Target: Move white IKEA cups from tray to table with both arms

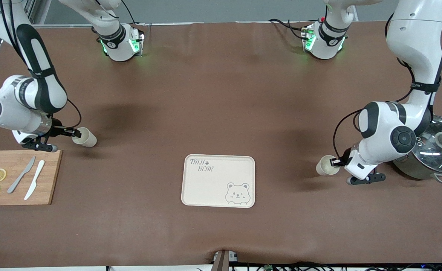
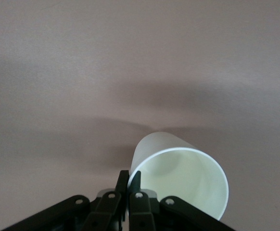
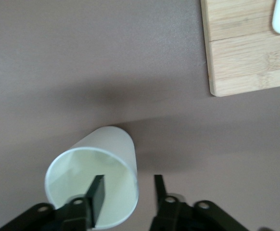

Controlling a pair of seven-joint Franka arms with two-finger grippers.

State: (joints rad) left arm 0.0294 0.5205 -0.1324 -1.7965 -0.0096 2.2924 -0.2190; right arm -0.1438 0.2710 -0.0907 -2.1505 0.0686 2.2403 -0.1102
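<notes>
One white cup (image 1: 86, 138) is on the table toward the right arm's end, near the cutting board. My right gripper (image 1: 74, 132) is open at its rim, one finger inside the cup (image 3: 112, 140) and one outside; the gripper (image 3: 128, 180) does not pinch it. The other white cup (image 1: 326, 166) is toward the left arm's end, beside the pot. My left gripper (image 1: 336, 162) is shut on its rim; in the left wrist view the gripper (image 2: 129, 175) pinches the wall of the cup (image 2: 155, 143), one finger inside and one outside.
A cream tray with a bear drawing (image 1: 210, 188) lies mid-table, nearer the front camera than both cups. A wooden cutting board (image 1: 47, 165) with two knives and lemon slices lies at the right arm's end; its corner shows in the right wrist view (image 3: 246, 53). A steel pot with a glass lid (image 1: 436, 151) stands at the left arm's end.
</notes>
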